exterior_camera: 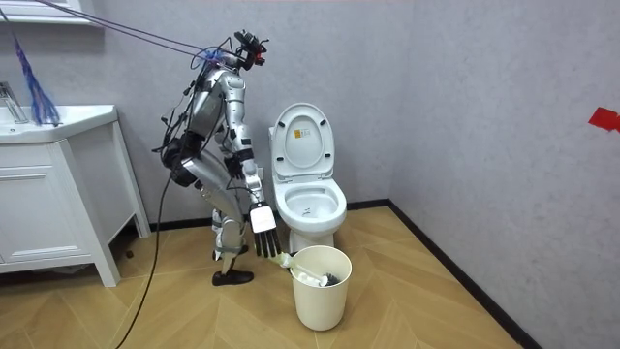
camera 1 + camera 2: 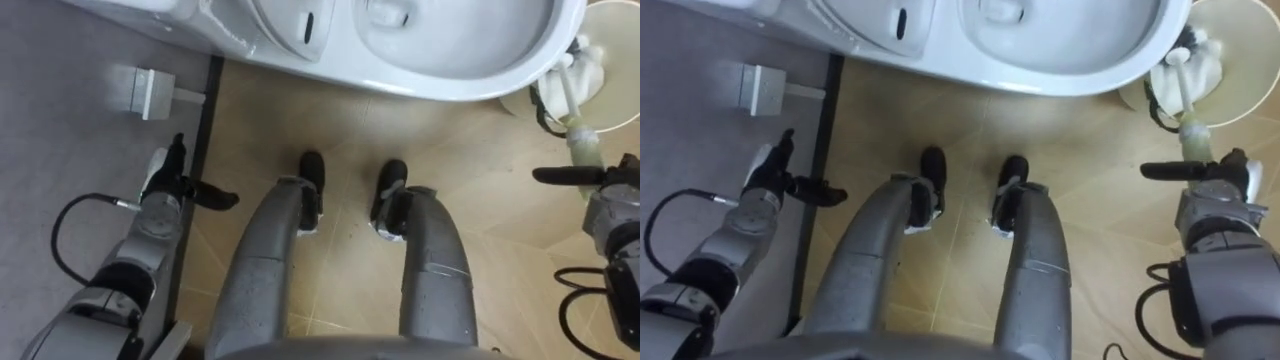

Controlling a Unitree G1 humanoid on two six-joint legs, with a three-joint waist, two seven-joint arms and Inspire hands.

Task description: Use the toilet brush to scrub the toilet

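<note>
The white toilet (image 2: pixel 430 50) stands with its lid up in front of me, its bowl (image 1: pixel 312 202) open. I stand bent close before it. My right hand (image 2: pixel 612 195) is low at my right side, open by the pale handle of the toilet brush (image 2: pixel 582 140), thumb sticking out to the left. The brush's dark head (image 2: pixel 1192 58) sits inside a cream waste bin (image 1: pixel 321 288) to the right of the toilet. My left hand (image 2: pixel 165 185) hangs open near the wall on the left, holding nothing.
A small white box-shaped fitting (image 2: pixel 145 90) sits on the grey wall to the left of the toilet, above a dark skirting board (image 2: pixel 200 150). A white vanity cabinet (image 1: pixel 53 194) stands at the room view's left. The floor is tan wood (image 1: pixel 407 291).
</note>
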